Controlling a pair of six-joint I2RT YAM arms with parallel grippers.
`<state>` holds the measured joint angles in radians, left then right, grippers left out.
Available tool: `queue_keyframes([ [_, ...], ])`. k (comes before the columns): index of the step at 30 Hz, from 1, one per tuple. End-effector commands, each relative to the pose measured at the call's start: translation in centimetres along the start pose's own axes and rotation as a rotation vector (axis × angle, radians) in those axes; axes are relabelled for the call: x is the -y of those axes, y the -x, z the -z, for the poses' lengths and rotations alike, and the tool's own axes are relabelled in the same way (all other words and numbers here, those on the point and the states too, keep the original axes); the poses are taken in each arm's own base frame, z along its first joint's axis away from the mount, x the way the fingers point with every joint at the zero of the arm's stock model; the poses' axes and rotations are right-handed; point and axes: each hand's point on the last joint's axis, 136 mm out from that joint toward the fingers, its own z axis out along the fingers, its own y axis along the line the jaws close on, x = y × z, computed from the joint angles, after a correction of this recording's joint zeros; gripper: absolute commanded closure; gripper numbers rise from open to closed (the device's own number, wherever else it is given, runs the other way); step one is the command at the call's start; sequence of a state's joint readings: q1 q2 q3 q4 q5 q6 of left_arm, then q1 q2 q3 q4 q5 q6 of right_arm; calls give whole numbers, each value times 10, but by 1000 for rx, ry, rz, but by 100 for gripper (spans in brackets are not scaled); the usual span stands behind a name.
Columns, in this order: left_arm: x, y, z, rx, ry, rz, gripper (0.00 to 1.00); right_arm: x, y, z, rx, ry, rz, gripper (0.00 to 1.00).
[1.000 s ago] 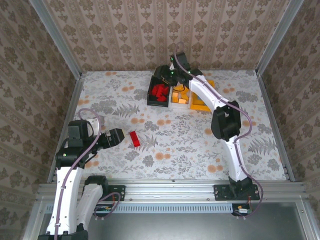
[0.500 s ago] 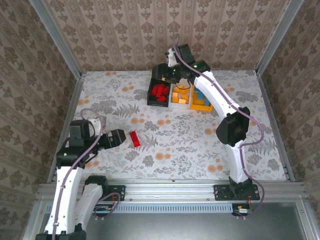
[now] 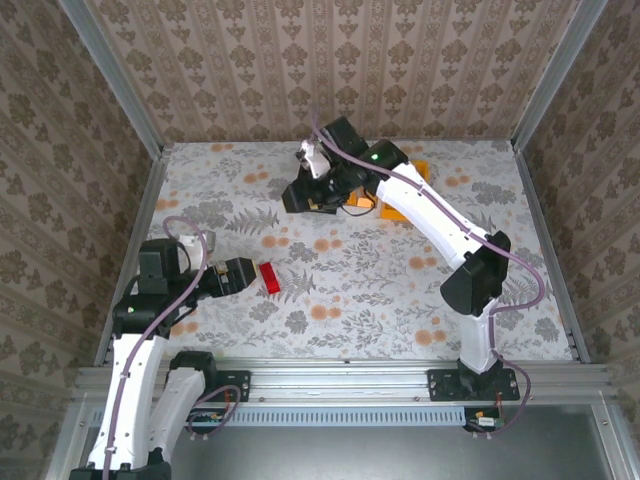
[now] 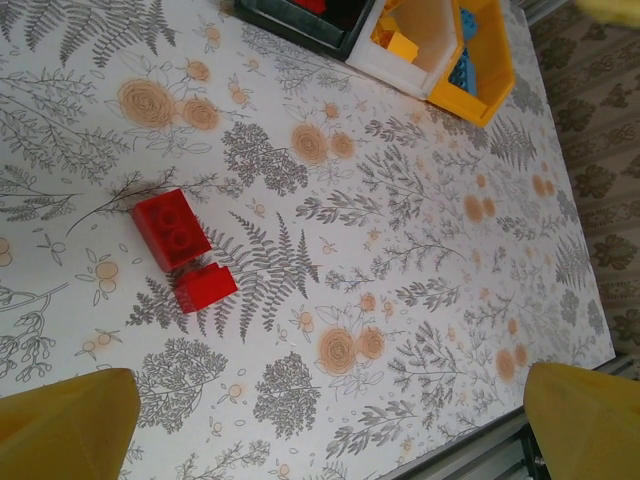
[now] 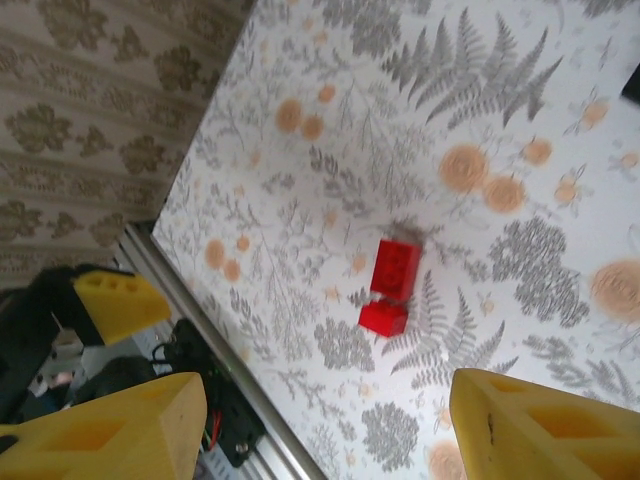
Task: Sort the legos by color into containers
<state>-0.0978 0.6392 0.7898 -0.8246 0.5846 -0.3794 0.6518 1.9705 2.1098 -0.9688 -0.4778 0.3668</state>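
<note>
Two red legos lie touching on the flowered table, the larger and the smaller; from above they read as one red piece. My left gripper hovers just left of them, open, its yellow fingertips wide apart and nothing between them. My right gripper hangs open over the table in front of the trays, looking down at the same legos. The black tray, white tray and yellow tray stand in a row at the back, holding red, orange and blue legos.
The right arm stretches across the back of the table and covers most of the trays from above; part of the yellow tray shows. Patterned walls enclose the table. The metal front rail runs along the near edge.
The right gripper has left the trays, swinging left and toward the near side. The left gripper has crept slightly closer to the red legos.
</note>
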Motion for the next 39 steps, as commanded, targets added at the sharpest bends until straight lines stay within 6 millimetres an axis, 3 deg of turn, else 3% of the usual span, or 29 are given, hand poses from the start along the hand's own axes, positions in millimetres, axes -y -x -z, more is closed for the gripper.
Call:
queue_keyframes([
  [1,6,-2,1,3,-33,-39,0,1,-24,-2,-51,-42,11,32],
  [11,3,2,7,40,-8,-40,0,7,-80,-35,-143,-100,-13,30],
  [23,-12,5,11,68,76,-7,0,11,-143,-96,-280,-134,-28,30],
  [30,-24,9,20,104,162,16,0,3,-160,-141,-321,-162,3,30],
  [39,-67,11,49,198,455,107,0,10,-165,-188,-333,-307,57,29],
])
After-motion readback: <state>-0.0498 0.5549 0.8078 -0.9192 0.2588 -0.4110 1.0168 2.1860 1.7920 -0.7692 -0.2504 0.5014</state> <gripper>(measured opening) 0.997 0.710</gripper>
